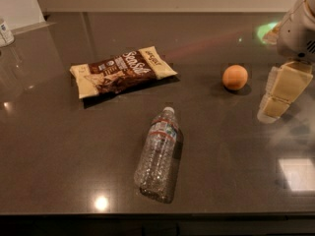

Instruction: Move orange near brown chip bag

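orange (235,76) sits on table (59,151), right of centre, well apart from brown chip bag (123,71) lying flat at left-back. gripper (278,95) just right of orange, not touching it, carrying nothing; wide open.

risks, as judged:
- orange round, smooth: off-centre squeeze likely pops it out, sends it rolling on slick table.
- water bottle (158,154) lies near front of straight path; low swing could clip cap end.
- high release by bag: orange rolls away.
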`<move>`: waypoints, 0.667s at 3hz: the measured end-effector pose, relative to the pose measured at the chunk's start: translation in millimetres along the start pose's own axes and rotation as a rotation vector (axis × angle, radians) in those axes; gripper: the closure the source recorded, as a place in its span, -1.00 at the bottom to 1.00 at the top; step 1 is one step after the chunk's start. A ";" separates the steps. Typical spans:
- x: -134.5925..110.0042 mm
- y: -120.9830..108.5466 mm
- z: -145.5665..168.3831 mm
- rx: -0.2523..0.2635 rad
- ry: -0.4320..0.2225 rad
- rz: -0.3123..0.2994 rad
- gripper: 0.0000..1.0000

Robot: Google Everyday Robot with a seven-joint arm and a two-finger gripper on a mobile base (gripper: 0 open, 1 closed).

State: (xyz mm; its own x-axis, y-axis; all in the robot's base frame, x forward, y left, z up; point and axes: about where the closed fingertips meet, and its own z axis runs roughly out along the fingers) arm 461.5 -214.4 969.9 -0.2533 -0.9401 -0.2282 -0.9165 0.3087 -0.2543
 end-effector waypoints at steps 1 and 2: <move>-5.6 -24.9 24.0 -0.002 -0.034 0.047 -1.00; -3.3 -51.0 48.0 -0.006 -0.080 0.102 -1.00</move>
State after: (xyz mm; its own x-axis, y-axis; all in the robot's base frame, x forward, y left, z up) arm 523.9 -220.1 938.5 -0.3199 -0.8891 -0.3273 -0.8890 0.4011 -0.2207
